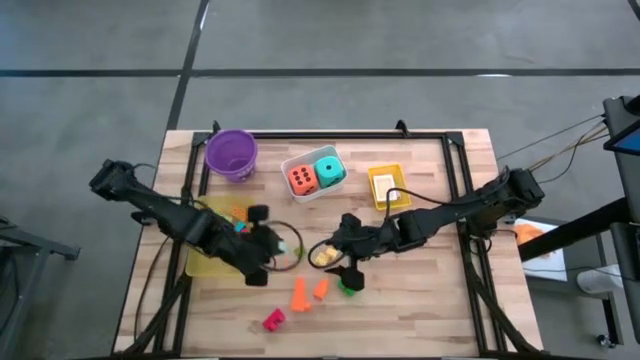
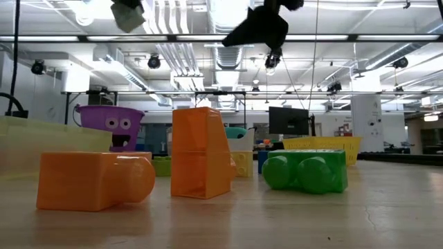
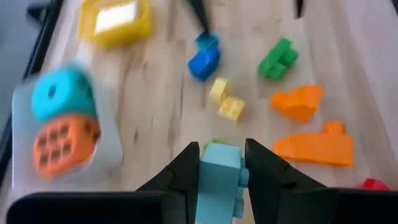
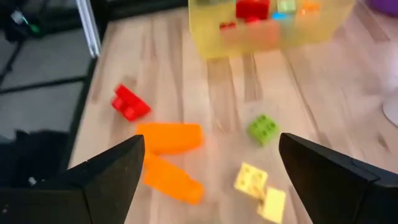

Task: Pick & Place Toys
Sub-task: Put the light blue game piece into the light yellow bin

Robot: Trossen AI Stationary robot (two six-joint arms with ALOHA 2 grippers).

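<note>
My left gripper (image 3: 221, 163) is shut on a light blue block (image 3: 219, 171), above the table near the big yellow tray (image 1: 212, 258). My right gripper (image 4: 211, 180) hangs open above the table's middle and touches nothing. Below and between its fingers lie two yellow blocks (image 4: 252, 179), a lime block (image 4: 262, 129) and two orange blocks (image 4: 169, 137). A red block (image 4: 129, 102), a green block (image 3: 278, 59) and a blue block (image 3: 204, 61) lie on the wood nearby. An orange die (image 1: 301, 179) and a teal die (image 1: 329, 170) sit in the white tray (image 1: 300, 160). My left gripper pinches the light blue block by two opposite sides (image 3: 204, 173) between its two fingers. The fingers slant downward. The block is lifted clear of the table, its studs showing on one side.
A purple bowl (image 1: 231, 153) stands at the far left. A small yellow tray (image 1: 386, 186) with a white card lies at the far right. The big yellow tray (image 4: 267, 31) holds red, green, teal and orange blocks. Black rails run along the table's sides.
</note>
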